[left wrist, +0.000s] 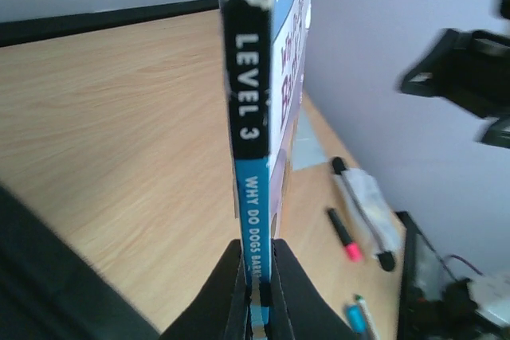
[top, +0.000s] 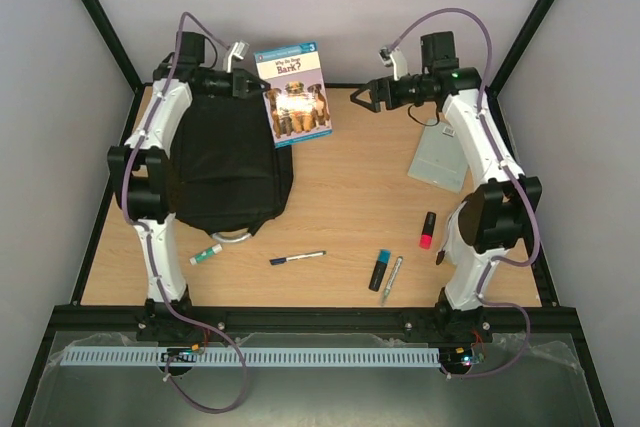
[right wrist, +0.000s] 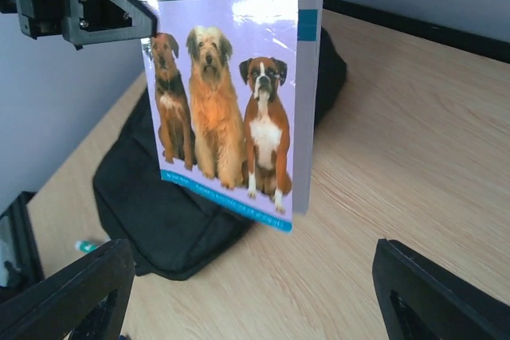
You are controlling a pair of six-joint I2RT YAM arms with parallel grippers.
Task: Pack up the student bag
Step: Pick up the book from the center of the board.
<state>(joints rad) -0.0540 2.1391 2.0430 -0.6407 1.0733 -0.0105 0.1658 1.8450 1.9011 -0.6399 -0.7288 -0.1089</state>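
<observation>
left gripper (left wrist: pixel 256 276) clamped on book (left wrist: pixel 249 117) | right gripper (top: pixel 362 98) agape, apart

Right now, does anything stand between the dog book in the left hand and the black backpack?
Nothing visible does. The left hand holds the purple dog picture book raised right beside the large black fabric backpack. The open right hand stands clear beyond the book.
</observation>
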